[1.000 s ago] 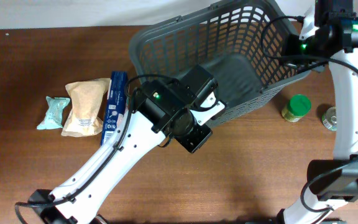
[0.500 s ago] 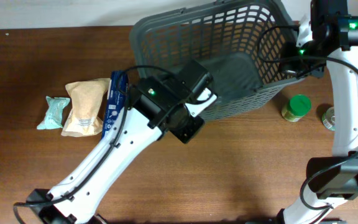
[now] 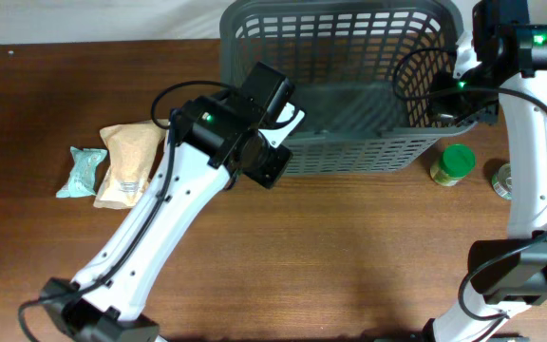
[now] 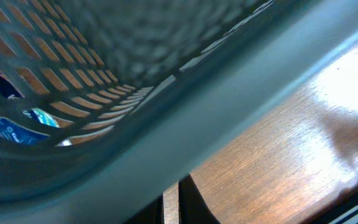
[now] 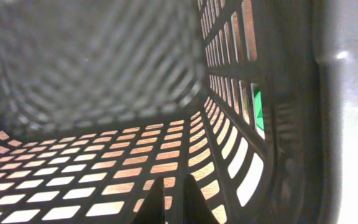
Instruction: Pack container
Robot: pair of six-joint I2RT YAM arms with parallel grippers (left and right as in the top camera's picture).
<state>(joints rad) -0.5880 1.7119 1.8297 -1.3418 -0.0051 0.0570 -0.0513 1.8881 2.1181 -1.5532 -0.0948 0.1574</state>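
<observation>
1. Since a second ago the container (image 3: 349,157) is turning from slanted to square, now sitting upper centre-right of the overhead frame.
2. Left gripper (image 4: 178,200) and right gripper (image 5: 166,202) are working at its left corner and right wall; their grip cannot be told.
3. Packing is apparently not starting yet: tan pouch (image 3: 129,166), teal packet (image 3: 79,171), green-lidded jar (image 3: 456,163) and metal can (image 3: 506,180) are lying outside.

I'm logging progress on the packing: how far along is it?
Done: nothing; the shopping basket looks empty. In hand: left pincer at its rim, right pincer inside by a wall. Left: tan pouch, teal packet, green-lidded jar, metal can, all outside.
</observation>
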